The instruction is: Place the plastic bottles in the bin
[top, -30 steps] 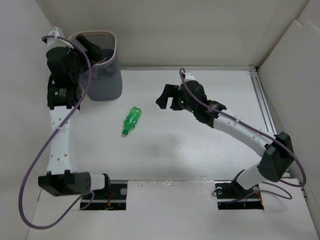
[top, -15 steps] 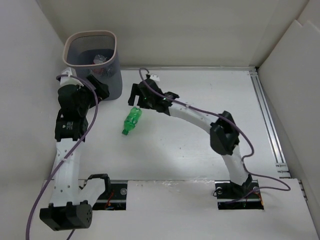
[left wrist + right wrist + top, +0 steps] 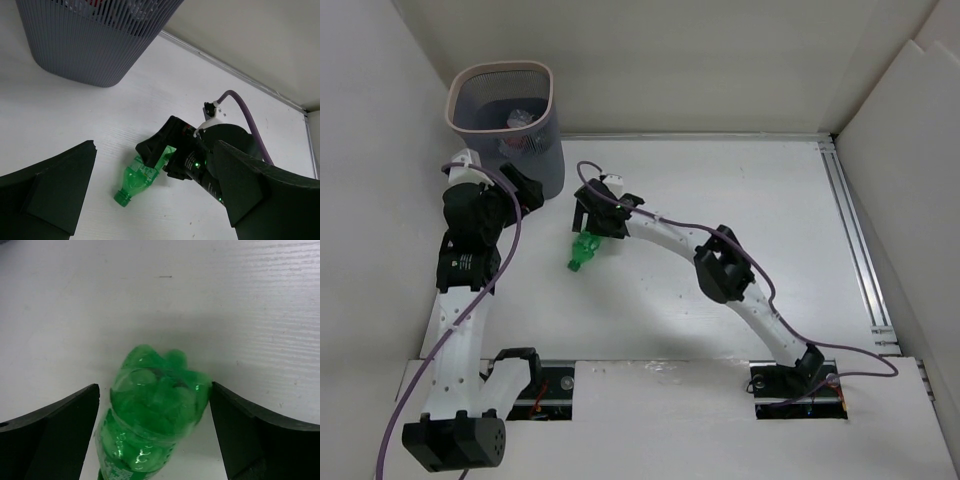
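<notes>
**Green bottle on open counter, right tool straddling its base**

The counter (image 3: 740, 210) was a flat, matte white sheet, finely streaked in the right wrist view. Plain white panels (image 3: 700, 60) boxed it in at the back and both sides, and a metal rail (image 3: 851, 230) ran along its right edge. The green bottle (image 3: 582, 248) lay on its side left of centre, cap toward the near-left, well apart from every panel and with open surface all round it.

The bin (image 3: 552, 105) stood upright in the far-left corner, near the back panel. It was grey ribbed mesh, rounded-rectangular, with a pale pinkish rim. Inside showed what looked like clear bottles (image 3: 520, 120), one with a red label, though shadow left that uncertain.

The green bottle was translucent plastic, crinkled, with a lobed base. The right tool (image 3: 154, 390) was spread around that base, one black finger on each side — the right one just beside the plastic, and I could not tell whether it touched. The left tool (image 3: 524, 186) was spread wide and held nothing, hanging over the counter between bin and green bottle.
</notes>
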Robot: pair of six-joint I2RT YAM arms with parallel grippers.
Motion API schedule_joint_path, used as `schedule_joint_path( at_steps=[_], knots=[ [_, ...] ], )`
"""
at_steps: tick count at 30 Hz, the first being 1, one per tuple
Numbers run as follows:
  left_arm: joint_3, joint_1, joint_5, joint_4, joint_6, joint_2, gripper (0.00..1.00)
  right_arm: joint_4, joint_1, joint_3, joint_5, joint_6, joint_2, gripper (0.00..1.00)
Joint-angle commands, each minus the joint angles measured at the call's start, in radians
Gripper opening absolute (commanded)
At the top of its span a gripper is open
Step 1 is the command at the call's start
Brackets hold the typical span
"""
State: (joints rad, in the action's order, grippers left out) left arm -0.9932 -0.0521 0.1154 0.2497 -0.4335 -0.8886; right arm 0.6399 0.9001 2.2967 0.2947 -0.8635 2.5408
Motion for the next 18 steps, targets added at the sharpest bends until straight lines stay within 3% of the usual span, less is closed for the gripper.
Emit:
schedule_joint_path(
  at_steps=[1, 2, 3, 6, 8, 9, 10, 11, 14, 18],
  knots=[
    [0.011, 0.003, 0.046, -0.072, 0.01, 0.017, 1.0, 0.038, -0.021, 0.041, -0.009, -0.011, 0.03, 0.93],
    [0.011, 0.003, 0.058, -0.072, 0.01, 0.017, 1.0, 0.038, -0.03, 0.041, -0.018, 0.0, 0.041, 0.88],
    [0.011, 0.003, 0.058, -0.072, 0.01, 0.017, 1.0, 0.038, -0.03, 0.026, -0.029, 0.0, 0.041, 0.76],
    [0.011, 0.003, 0.067, -0.072, 0.019, 0.017, 1.0, 0.006, -0.041, -0.058, -0.038, 0.009, -0.011, 0.59],
    [0.011, 0.003, 0.09, -0.072, 0.019, 0.017, 1.0, -0.069, -0.053, -0.201, -0.052, 0.009, -0.098, 0.33],
    [0.011, 0.003, 0.099, -0.072, 0.019, 0.017, 1.0, -0.098, -0.064, -0.251, -0.052, 0.009, -0.132, 0.28],
    [0.021, 0.003, 0.112, -0.072, 0.019, 0.017, 1.0, -0.123, -0.076, -0.338, -0.066, 0.009, -0.163, 0.07],
    [0.021, 0.003, 0.121, -0.072, 0.019, 0.017, 1.0, -0.138, -0.076, -0.367, -0.066, 0.009, -0.222, 0.0],
    [0.036, 0.003, 0.208, -0.096, 0.01, 0.008, 1.0, -0.15, -0.101, -0.487, -0.034, 0.036, -0.328, 0.0],
    [0.12, 0.015, 0.407, -0.182, -0.04, -0.01, 1.0, -0.358, -0.153, -0.747, -0.038, 0.15, -0.656, 0.0]
  ],
)
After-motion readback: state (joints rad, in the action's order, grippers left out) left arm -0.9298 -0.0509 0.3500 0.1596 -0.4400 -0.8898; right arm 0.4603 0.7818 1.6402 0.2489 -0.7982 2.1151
